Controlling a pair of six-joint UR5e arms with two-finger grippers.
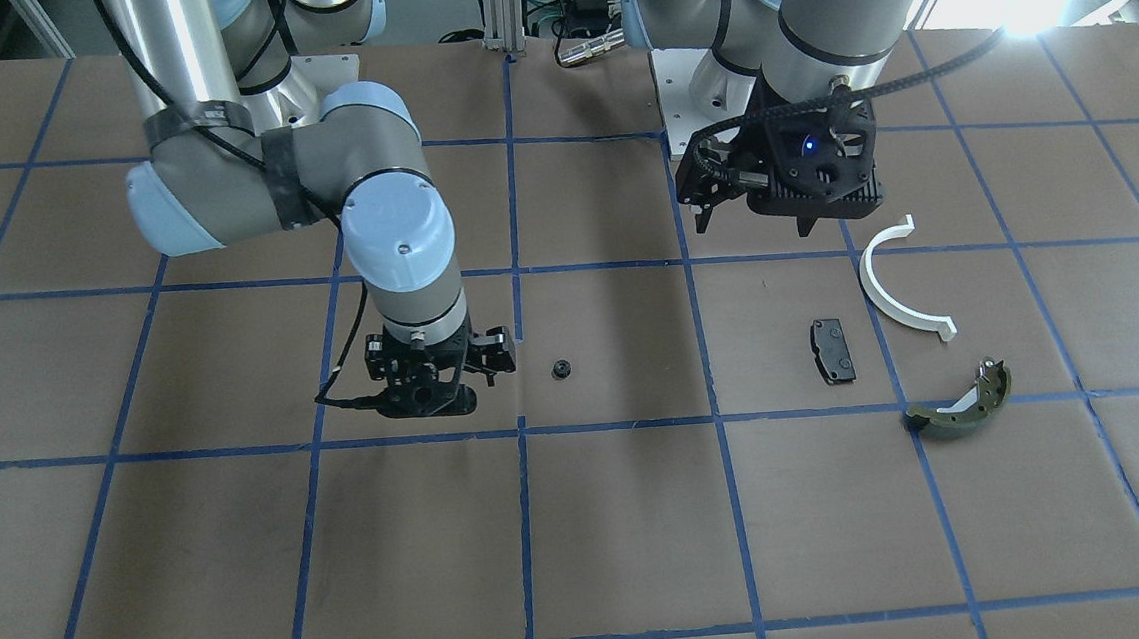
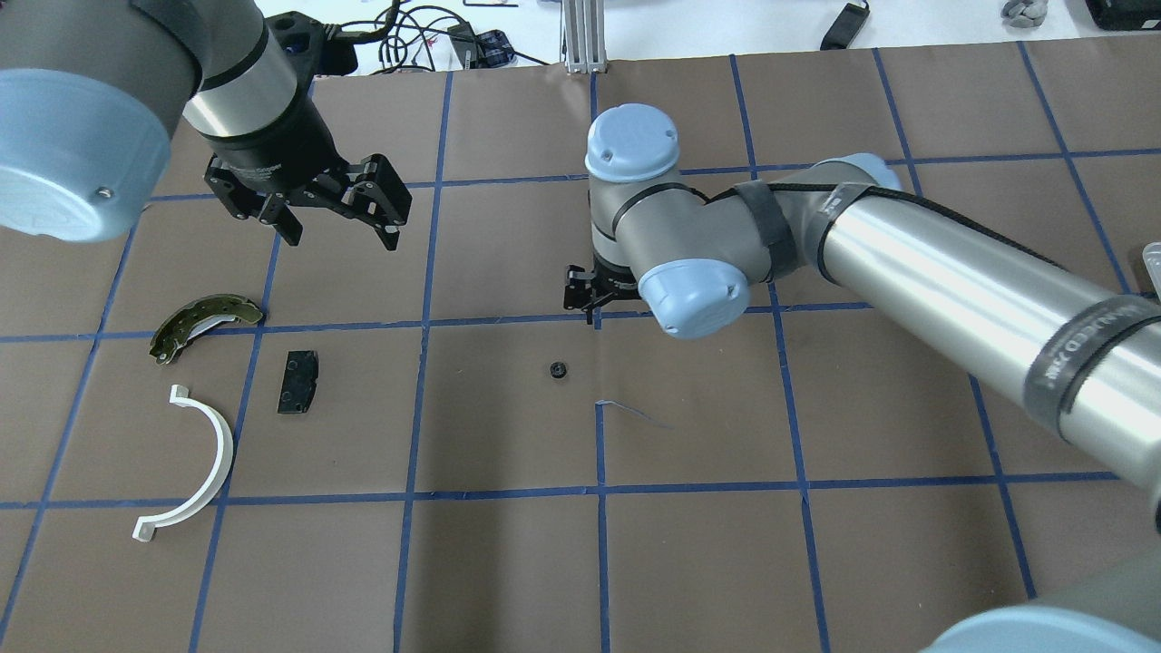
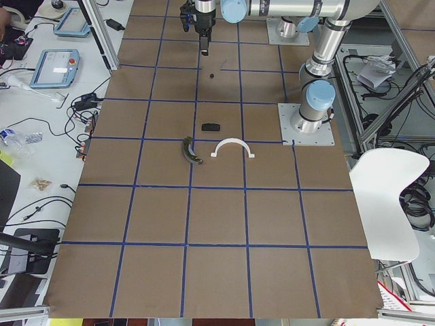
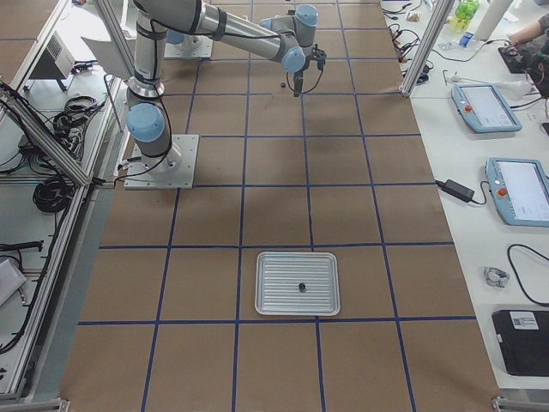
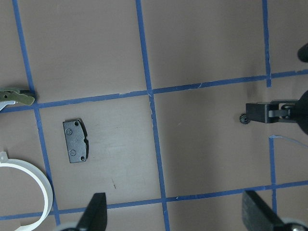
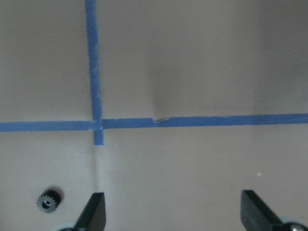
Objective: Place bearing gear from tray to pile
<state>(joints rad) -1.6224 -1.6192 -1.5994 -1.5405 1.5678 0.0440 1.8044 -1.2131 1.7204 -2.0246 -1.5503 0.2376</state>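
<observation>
A small black bearing gear (image 2: pixel 558 369) lies on the brown paper and also shows in the front view (image 1: pixel 561 368) and the right wrist view (image 6: pixel 49 200). My right gripper (image 1: pixel 435 401) is open and empty, just beside and above it. The pile lies apart from the gear, toward my left: a white half-ring (image 2: pixel 220 453), a black pad (image 2: pixel 298 382) and an olive brake shoe (image 2: pixel 200 319). My left gripper (image 2: pixel 343 238) is open and empty, high above the pile. The tray (image 4: pixel 298 283) shows whole only in the right exterior view, with another small gear (image 4: pixel 301 286) on it.
The table is covered in brown paper with a grid of blue tape lines (image 2: pixel 599 408). My right arm's long forearm (image 2: pixel 952 281) stretches over the table's right half. Cables and an aluminium post (image 2: pixel 580 36) stand past the far edge.
</observation>
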